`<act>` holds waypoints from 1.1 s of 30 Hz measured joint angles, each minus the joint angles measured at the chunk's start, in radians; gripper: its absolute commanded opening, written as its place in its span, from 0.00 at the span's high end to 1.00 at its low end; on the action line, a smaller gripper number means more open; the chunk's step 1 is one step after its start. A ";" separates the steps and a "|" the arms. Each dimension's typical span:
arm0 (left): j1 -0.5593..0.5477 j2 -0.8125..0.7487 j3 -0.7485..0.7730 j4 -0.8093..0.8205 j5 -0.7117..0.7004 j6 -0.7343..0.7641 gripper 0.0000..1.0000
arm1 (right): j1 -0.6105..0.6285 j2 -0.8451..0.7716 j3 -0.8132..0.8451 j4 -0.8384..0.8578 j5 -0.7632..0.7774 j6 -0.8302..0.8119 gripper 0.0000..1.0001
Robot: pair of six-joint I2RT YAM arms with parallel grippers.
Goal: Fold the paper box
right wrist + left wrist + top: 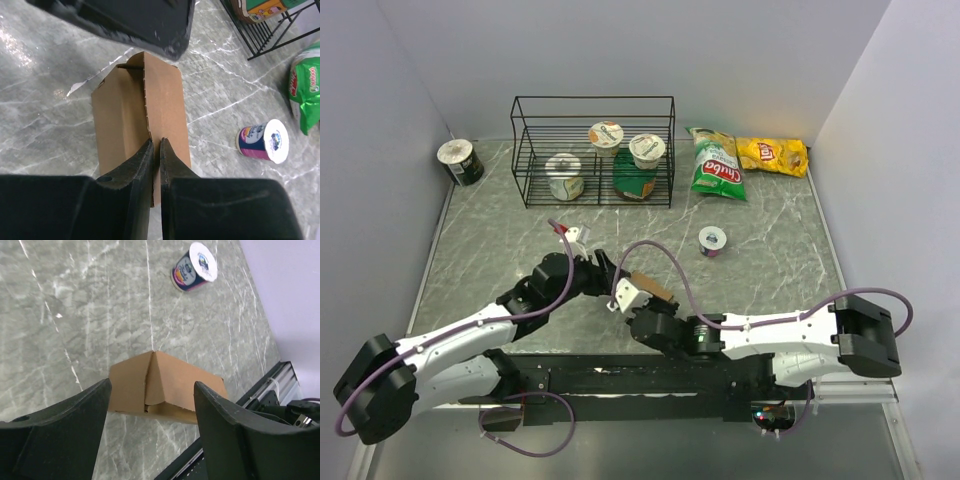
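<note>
The paper box (140, 110) is plain brown cardboard, partly folded, held just above the marble table near the front middle. My right gripper (156, 142) is shut on its near edge, the cardboard pinched between the two fingers. In the left wrist view the box (165, 385) sits ahead of my left gripper (152, 390), which is open with its fingers wide apart and touching nothing. In the top view the box (650, 290) lies between the left gripper (605, 272) and the right gripper (638, 305).
A yogurt cup (712, 240) stands upright to the right of the box. A black wire rack (593, 150) with several cups stands at the back. Two snack bags (718, 162) lie at the back right. A dark tin (461, 162) stands at the back left.
</note>
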State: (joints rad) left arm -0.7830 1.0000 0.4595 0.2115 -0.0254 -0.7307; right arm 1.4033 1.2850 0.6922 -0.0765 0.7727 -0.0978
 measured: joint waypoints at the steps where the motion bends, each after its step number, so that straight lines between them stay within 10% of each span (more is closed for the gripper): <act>1: 0.001 0.010 -0.005 0.015 0.010 -0.003 0.29 | 0.004 0.007 0.003 -0.003 0.008 0.000 0.84; 15: 0.003 0.142 -0.077 0.203 0.108 -0.037 0.52 | 0.031 0.016 0.015 -0.023 0.047 0.031 0.33; 33: 0.005 0.183 -0.082 0.287 0.112 -0.041 0.67 | 0.035 -0.177 0.048 -0.198 -0.258 0.227 0.13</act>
State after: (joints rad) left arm -0.7780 1.1831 0.3779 0.4988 0.0864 -0.7719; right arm 1.4387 1.1084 0.7403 -0.2745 0.5144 0.1287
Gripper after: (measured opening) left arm 0.344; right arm 0.878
